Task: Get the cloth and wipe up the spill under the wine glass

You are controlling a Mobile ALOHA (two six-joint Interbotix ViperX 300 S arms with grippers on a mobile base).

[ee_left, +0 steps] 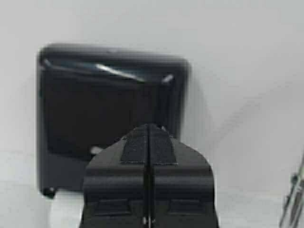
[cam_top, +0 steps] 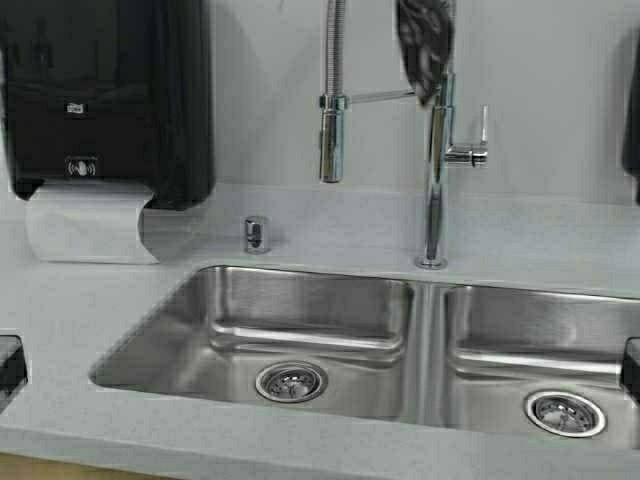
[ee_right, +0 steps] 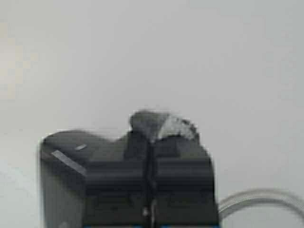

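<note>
The cloth [cam_top: 425,42], grey with a black pattern, hangs from my right gripper, in front of the tall chrome faucet [cam_top: 436,170] at the back of the sink. The wine glass is out of view, and no spill shows. My left gripper [ee_left: 148,127] is shut and empty and faces the black towel dispenser [ee_left: 109,109]. Only a dark part of that arm [cam_top: 8,365] shows at the left edge of the high view. My right gripper [ee_right: 151,138] is shut. A bit of the grey cloth [ee_right: 164,124] shows just past its fingertips. That arm [cam_top: 631,366] sits at the right edge.
A double steel sink [cam_top: 300,330] fills the middle of the grey counter [cam_top: 70,300]. A pull-down sprayer [cam_top: 332,140] hangs left of the faucet. The paper towel dispenser [cam_top: 100,90] is on the wall at left, with paper [cam_top: 85,225] hanging. A dark object [cam_top: 632,100] stands at the right edge.
</note>
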